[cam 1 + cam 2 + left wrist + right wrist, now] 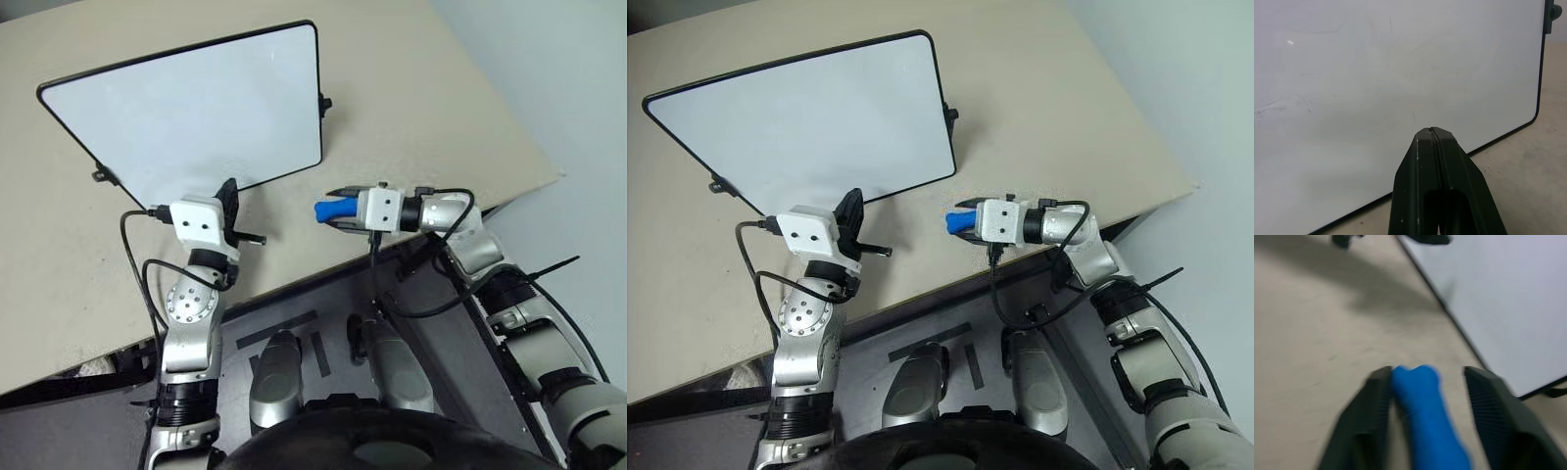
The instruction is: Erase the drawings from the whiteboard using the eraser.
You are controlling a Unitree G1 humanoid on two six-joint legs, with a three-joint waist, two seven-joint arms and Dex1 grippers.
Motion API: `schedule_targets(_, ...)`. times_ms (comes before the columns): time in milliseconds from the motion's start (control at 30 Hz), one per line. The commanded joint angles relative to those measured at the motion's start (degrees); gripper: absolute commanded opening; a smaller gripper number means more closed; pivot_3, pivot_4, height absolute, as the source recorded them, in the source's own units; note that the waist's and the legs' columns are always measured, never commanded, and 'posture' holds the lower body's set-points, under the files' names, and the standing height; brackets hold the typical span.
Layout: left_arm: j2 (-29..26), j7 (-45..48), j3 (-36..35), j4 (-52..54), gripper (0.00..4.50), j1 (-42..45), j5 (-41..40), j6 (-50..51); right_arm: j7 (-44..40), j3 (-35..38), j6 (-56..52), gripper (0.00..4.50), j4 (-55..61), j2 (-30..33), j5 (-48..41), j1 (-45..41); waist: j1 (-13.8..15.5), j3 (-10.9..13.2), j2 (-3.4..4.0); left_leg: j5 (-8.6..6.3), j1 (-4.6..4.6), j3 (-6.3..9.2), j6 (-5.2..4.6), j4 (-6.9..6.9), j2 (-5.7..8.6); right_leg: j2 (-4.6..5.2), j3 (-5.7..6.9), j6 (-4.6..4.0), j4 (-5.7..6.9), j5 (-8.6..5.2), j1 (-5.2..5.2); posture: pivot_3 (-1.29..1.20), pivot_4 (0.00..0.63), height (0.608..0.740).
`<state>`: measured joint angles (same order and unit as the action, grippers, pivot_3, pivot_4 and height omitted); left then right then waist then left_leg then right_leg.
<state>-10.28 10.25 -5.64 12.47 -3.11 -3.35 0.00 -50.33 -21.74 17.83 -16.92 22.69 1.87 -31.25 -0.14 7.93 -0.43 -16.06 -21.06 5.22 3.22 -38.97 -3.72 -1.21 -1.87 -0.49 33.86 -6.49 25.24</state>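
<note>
The whiteboard (pixel 196 108) lies on the beige table, its black-framed near edge close to both grippers. The drawings are out of view; the board's face (pixel 1376 73) is white with faint grey smears. My left gripper (pixel 230 196) is shut, with nothing in it, its tip over the board's near edge. To the right of the board, my right gripper (pixel 327 210) points left just above the table. Its fingers stand apart with the blue eraser (pixel 1425 421) between them. The eraser rests against one finger (pixel 1371 396), with a gap to the other.
The beige table (pixel 441 98) ends in a slanted front edge just below both grippers, and its right corner is near my right arm. A small black knob (pixel 325 101) sticks out of the board's right side. Black cables hang from both wrists.
</note>
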Motion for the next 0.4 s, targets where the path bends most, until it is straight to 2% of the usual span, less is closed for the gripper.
schedule_targets(33,-1.12,1.21,-0.48,0.32,0.0,1.52,-1.01,-0.13,3.34,3.86,-1.26,3.88,4.99,-0.61,-1.01,0.05,0.01,0.0,0.0,-0.01,-0.01,0.0,0.01,0.0,0.0,0.0,-0.01,0.01,-0.02,-0.01,0.0,0.0,0.15,0.74)
schedule_targets(67,-1.31,1.49,-0.36,0.54,0.0,1.45,-0.97,-0.06,3.49,4.93,-2.58,4.2,6.4,-0.5,-2.27,0.72,0.02,0.0,0.0,-0.02,-0.01,0.0,0.02,0.01,0.0,0.0,-0.01,0.02,-0.03,-0.01,0.0,0.0,0.15,0.74)
schedule_targets(267,-2.37,2.11,-1.74,3.31,0.0,-1.78,-1.55,0.59,5.63,8.43,-7.38,4.2,10.82,-0.02,-3.81,5.78,0.2,0.0,0.0,-0.41,-0.03,-0.01,0.01,0.04,0.01,0.0,-0.03,0.21,-0.07,-0.28,0.04,0.0,0.15,0.74)
schedule_targets(400,-2.79,1.88,-2.03,4.4,0.0,-2.51,-1.8,1.33,6.02,9.01,-8.67,4.2,11.91,-0.35,-3.85,7.3,0.21,0.0,0.0,-0.64,-0.06,-0.05,-0.1,0.04,0.02,0.0,-0.05,-0.07,-0.06,-0.37,0.07,0.0,0.15,0.74)
